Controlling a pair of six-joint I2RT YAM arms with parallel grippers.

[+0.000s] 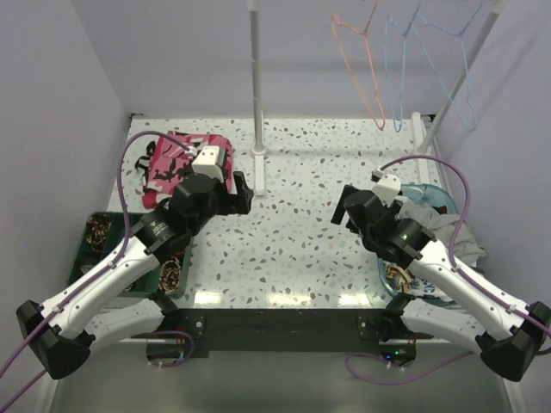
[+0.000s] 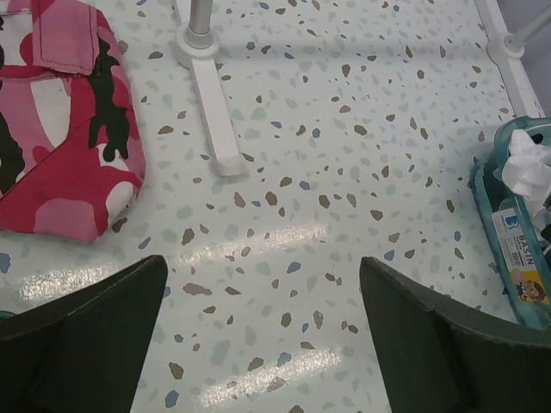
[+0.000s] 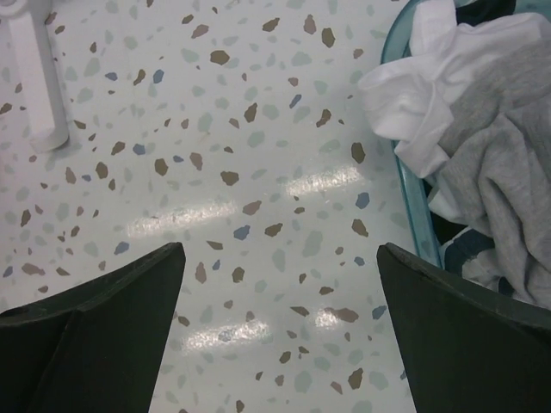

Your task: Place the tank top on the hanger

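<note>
Laundry fills a teal basin (image 3: 411, 200) just right of the right gripper (image 3: 280, 248), the nearer one. On top lies the tank top (image 3: 508, 181), crumpled, no clear long axis. The right gripper and the left gripper (image 2: 263, 260) hover wide open, empty. The hanger (image 1: 377, 110) hangs high beyond the basin.

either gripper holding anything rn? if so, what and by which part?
Nothing held. Left gripper and right gripper are both open over the table, nothing between the fingers. The tank top lies in the basin.
</note>
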